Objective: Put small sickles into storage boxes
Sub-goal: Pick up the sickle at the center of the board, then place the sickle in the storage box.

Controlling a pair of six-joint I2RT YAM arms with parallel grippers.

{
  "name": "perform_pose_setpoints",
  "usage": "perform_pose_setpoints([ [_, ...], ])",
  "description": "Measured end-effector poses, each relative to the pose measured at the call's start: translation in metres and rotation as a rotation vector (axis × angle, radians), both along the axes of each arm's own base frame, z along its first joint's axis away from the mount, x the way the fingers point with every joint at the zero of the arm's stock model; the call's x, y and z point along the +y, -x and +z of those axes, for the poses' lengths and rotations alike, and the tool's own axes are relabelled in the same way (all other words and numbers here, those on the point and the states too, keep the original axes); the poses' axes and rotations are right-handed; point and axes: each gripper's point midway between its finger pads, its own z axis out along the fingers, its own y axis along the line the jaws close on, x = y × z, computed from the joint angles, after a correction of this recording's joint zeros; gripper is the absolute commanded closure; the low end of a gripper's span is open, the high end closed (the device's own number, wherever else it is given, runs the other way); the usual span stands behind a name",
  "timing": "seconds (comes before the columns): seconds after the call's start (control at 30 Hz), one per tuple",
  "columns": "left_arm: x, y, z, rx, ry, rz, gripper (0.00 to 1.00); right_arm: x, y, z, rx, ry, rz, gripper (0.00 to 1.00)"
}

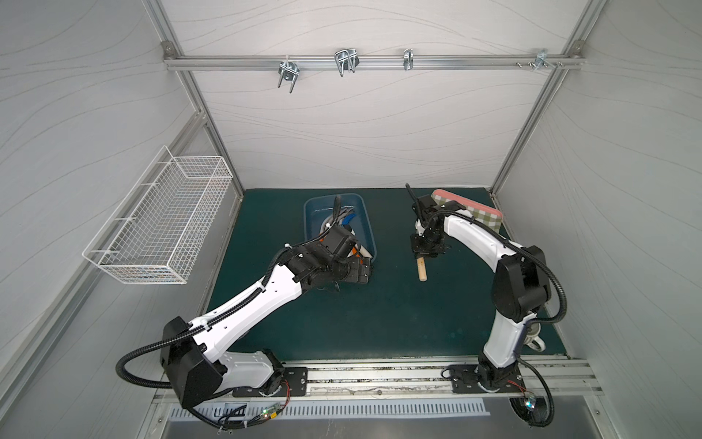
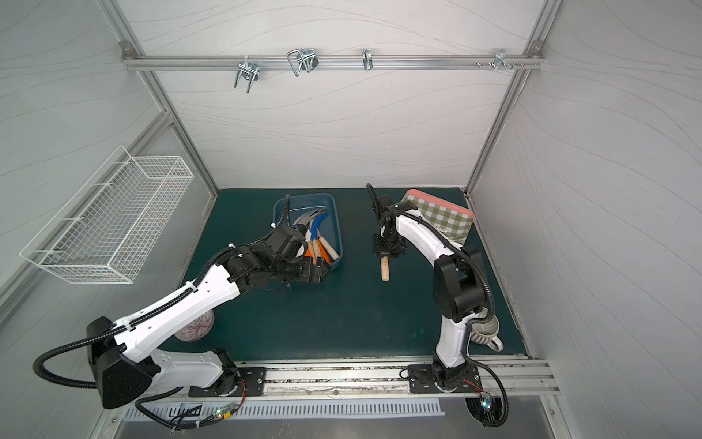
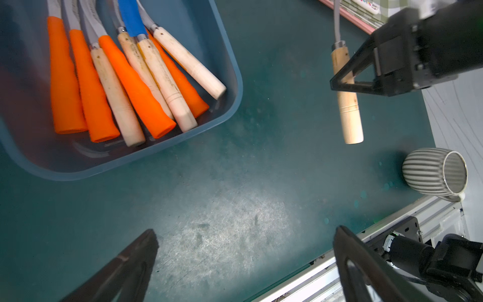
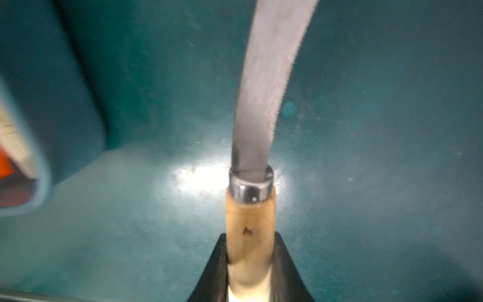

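Small sickle [image 3: 349, 117] clamped in right jaws; left jaws spread wide, apparently empty.

White wire basket [image 1: 159, 228] hangs leftward; ribbed cup [image 3: 428, 174] upright.

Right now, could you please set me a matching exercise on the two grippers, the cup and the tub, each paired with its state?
Column one:
1. left gripper
2. right gripper
3. ribbed cup
4. blue tub

Column two:
A. standing upright on the mat
B. holds several sickles, orange and wooden handles
C. open and empty
D. shut on a wooden-handled sickle

Pairs: 1-C, 2-D, 3-A, 4-B.
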Motion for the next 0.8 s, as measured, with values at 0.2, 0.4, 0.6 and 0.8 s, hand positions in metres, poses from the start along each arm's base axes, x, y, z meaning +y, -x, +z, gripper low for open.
perform_pose_setpoints([
  [0.2, 0.014, -0.008, 0.000, 0.012, -0.002, 0.032, 0.01, 0.025, -0.008, 0.033, -0.054, -0.068, 0.018, 1.00],
  [0.4, 0.031, -0.013, 0.002, 0.028, 0.001, 0.069, 0.01, 0.057, -0.016, 0.053, -0.098, -0.120, 0.064, 1.00],
  [0.6, 0.049, -0.017, 0.010, 0.017, 0.020, 0.114, 0.01, 0.091, -0.018, 0.055, -0.102, -0.151, 0.112, 1.00],
  [0.8, 0.064, -0.017, 0.018, -0.007, 0.040, 0.144, 0.01, 0.122, -0.022, 0.055, -0.114, -0.178, 0.159, 1.00],
])
